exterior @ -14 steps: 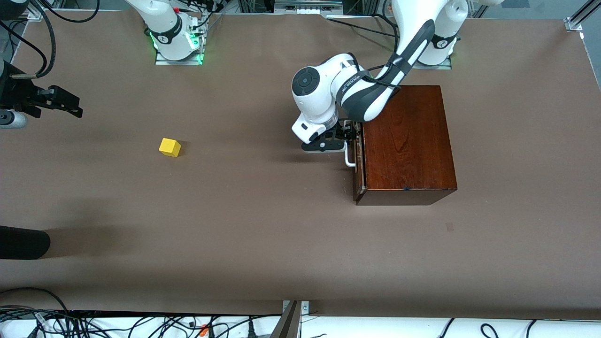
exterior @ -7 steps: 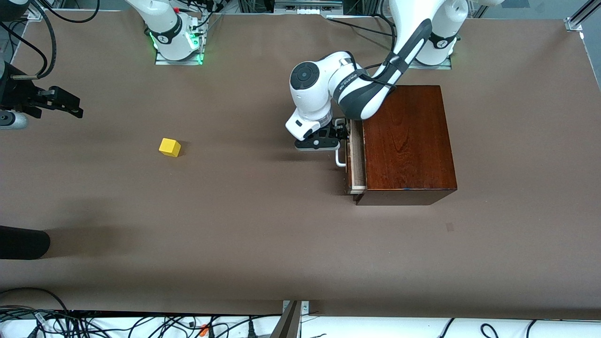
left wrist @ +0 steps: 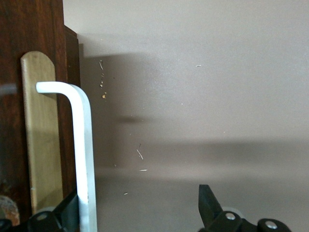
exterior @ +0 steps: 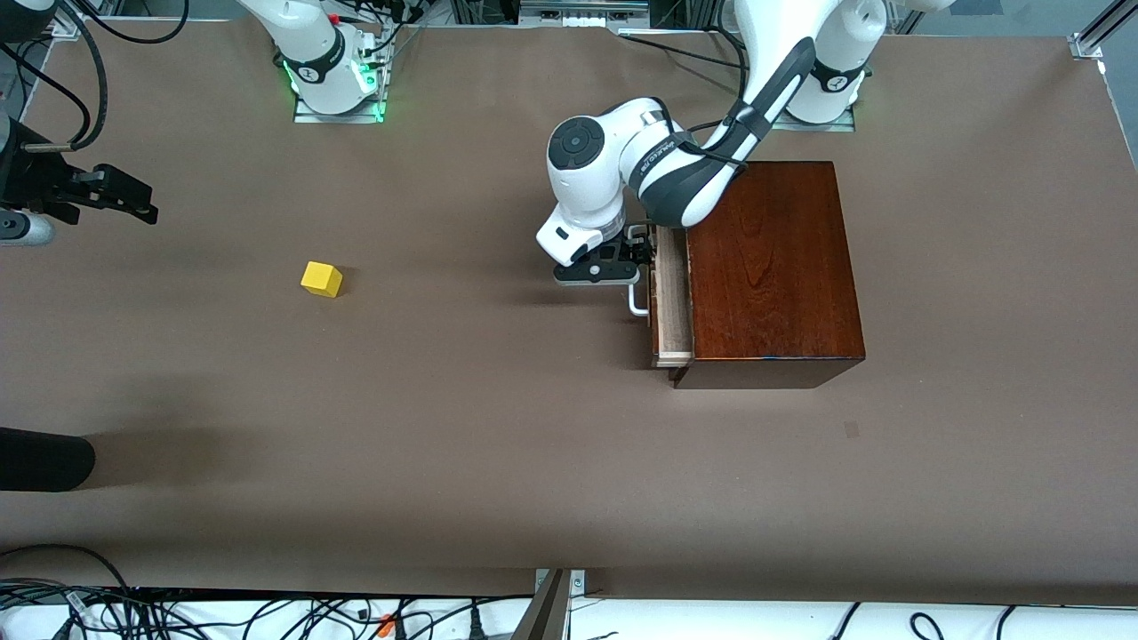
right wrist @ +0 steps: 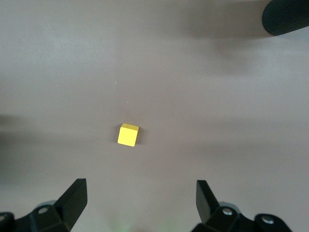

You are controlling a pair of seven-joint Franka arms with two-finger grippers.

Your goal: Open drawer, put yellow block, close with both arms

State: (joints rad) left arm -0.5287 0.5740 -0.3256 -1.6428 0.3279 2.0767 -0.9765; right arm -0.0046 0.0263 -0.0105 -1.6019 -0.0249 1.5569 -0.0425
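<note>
The dark wooden box (exterior: 770, 267) stands toward the left arm's end of the table. Its drawer (exterior: 673, 302) is pulled out a little and shows a pale wood strip. My left gripper (exterior: 633, 255) is open at the drawer front. In the left wrist view one finger (left wrist: 71, 209) sits between the white loop handle (left wrist: 83, 154) and the drawer front (left wrist: 14, 121), while the other finger (left wrist: 208, 202) is out over the table. The yellow block (exterior: 321, 279) lies on the table toward the right arm's end. My right gripper (right wrist: 141, 193) is open and empty, up over the table with the block (right wrist: 128, 135) below it.
A black rounded object (exterior: 44, 460) lies at the table's edge at the right arm's end, nearer the front camera; it also shows in the right wrist view (right wrist: 287, 17). Cables run along the table's front edge (exterior: 267, 613).
My left gripper has moved toward the right arm's end with the handle, and the drawer has slid out from nearly shut to a little open. The right arm and the block have not moved.
</note>
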